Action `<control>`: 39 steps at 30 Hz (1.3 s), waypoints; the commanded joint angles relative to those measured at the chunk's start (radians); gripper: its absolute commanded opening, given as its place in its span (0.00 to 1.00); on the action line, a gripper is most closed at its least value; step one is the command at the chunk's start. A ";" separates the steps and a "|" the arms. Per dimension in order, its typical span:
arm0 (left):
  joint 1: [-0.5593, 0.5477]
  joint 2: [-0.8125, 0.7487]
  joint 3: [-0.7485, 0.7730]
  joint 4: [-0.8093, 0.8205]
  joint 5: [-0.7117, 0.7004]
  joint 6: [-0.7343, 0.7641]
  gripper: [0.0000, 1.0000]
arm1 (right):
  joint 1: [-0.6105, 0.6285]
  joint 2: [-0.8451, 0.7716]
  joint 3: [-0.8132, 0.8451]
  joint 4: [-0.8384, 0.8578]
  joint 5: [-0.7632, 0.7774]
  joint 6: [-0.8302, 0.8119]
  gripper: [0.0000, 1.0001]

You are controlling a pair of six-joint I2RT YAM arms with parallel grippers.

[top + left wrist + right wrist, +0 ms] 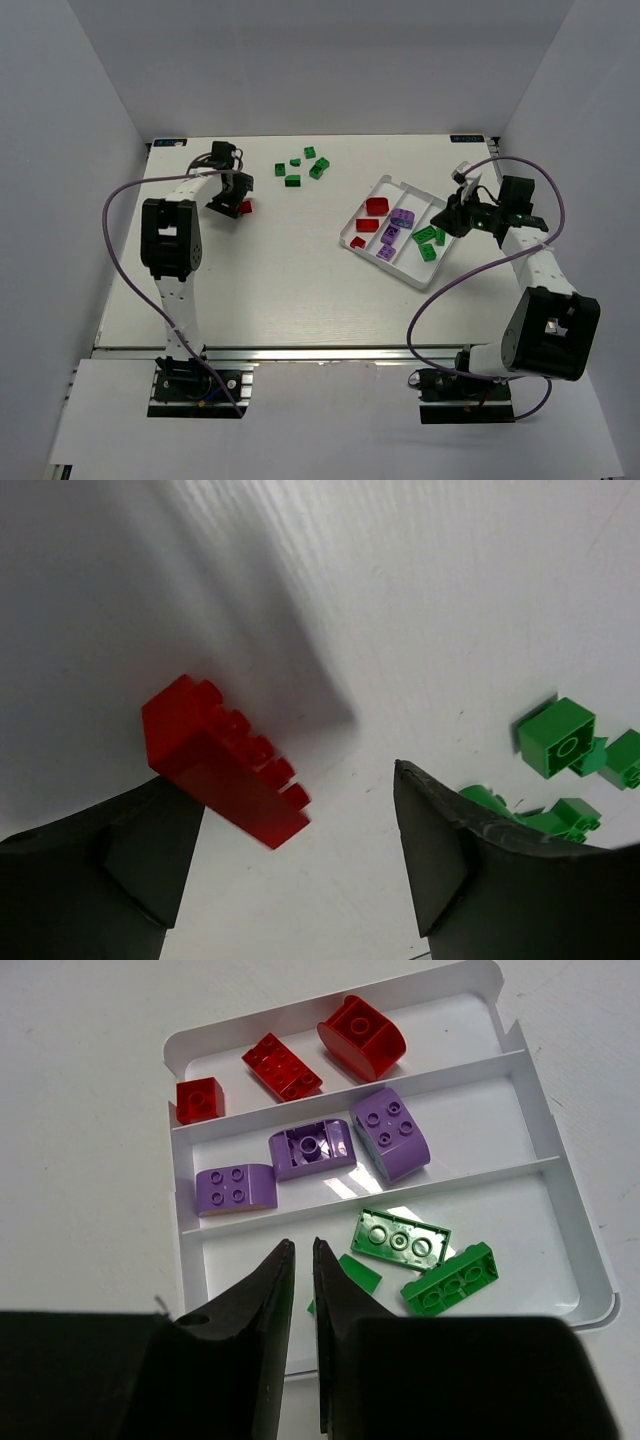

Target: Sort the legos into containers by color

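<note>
One red brick [222, 765] lies on the table [300, 300] at ten o'clock, between the wide-spread jaws of the left gripper [297, 795]. At three o'clock, the right gripper [304, 1245] hangs over green legos [400, 1240] in the tray [580, 1240], fingers nearly together; they pinch nothing.

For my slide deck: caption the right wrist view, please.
Right pincer, nearly shut, above the tray with red, purple and green legos sorted by row.
</note>
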 commanded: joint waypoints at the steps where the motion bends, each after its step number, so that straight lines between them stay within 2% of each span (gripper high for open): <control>1: 0.003 0.019 0.058 -0.002 0.008 -0.021 0.84 | 0.000 -0.020 -0.016 0.027 -0.011 0.005 0.19; 3: 0.005 0.033 0.063 -0.005 0.006 -0.027 0.83 | -0.001 -0.019 -0.024 0.025 -0.013 0.005 0.19; 9: 0.008 0.015 0.008 0.006 0.012 -0.028 0.69 | 0.000 -0.014 -0.022 0.025 -0.014 0.005 0.18; 17: 0.010 -0.085 -0.117 0.099 0.064 0.021 0.23 | 0.000 -0.009 -0.007 0.015 -0.019 0.010 0.18; 21: -0.001 -0.155 -0.175 0.167 0.161 0.080 0.08 | 0.000 -0.012 0.011 -0.031 -0.016 -0.018 0.18; 29: -0.130 -0.393 -0.400 0.322 0.323 0.254 0.01 | -0.001 -0.032 0.036 -0.080 -0.011 -0.024 0.18; 32: -0.208 -0.465 -0.486 0.426 0.398 0.317 0.00 | 0.000 -0.043 0.031 -0.090 -0.016 -0.008 0.18; 33: -0.239 -0.496 -0.520 0.543 0.434 0.327 0.00 | 0.000 -0.048 0.027 -0.091 -0.014 -0.008 0.18; 36: -0.286 -0.508 -0.615 0.757 0.529 0.320 0.00 | 0.000 -0.062 0.018 -0.109 -0.013 -0.008 0.18; 39: -0.344 -0.472 -0.567 0.744 0.529 0.372 0.01 | -0.001 -0.077 0.008 -0.131 -0.011 -0.019 0.18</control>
